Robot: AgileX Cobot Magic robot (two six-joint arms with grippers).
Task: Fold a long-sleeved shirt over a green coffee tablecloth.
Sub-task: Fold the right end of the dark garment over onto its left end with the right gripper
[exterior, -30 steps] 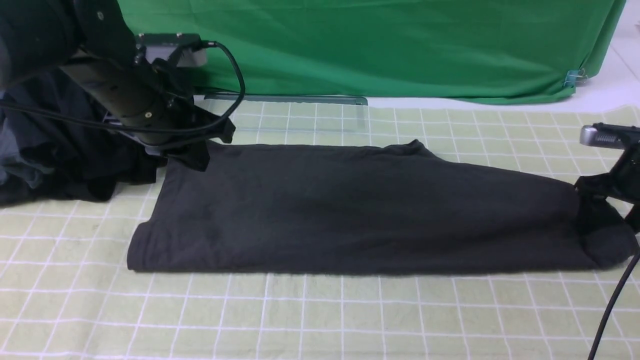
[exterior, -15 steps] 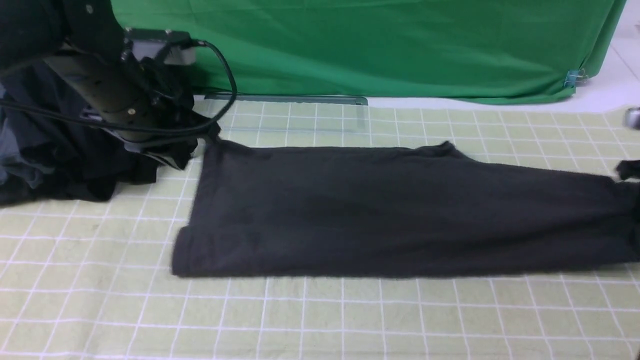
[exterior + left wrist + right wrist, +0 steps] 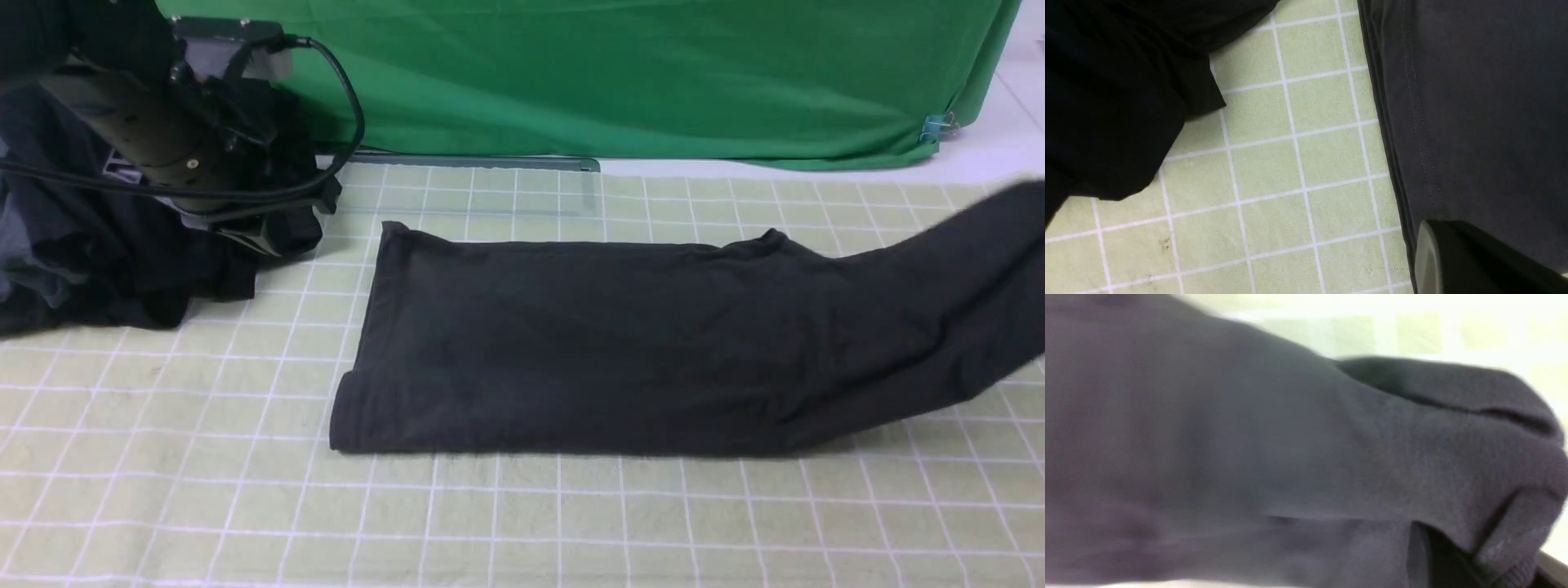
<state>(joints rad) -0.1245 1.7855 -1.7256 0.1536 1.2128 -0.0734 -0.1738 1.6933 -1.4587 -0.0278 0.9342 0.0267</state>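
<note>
One long-sleeved shirt, charcoal grey and folded into a long band, lies across the middle of the green coffee tablecloth covering the counter. Its left end rests flat with a straight edge, while its right end rises off the cloth toward the right border of the front view. The right hand grasps that raised end, with fabric bunched at its finger. The left hand is clenched with nothing visible in it, over a bundle of dark garments, apart from the shirt's left edge. Plain bright green fabric hangs behind.
</note>
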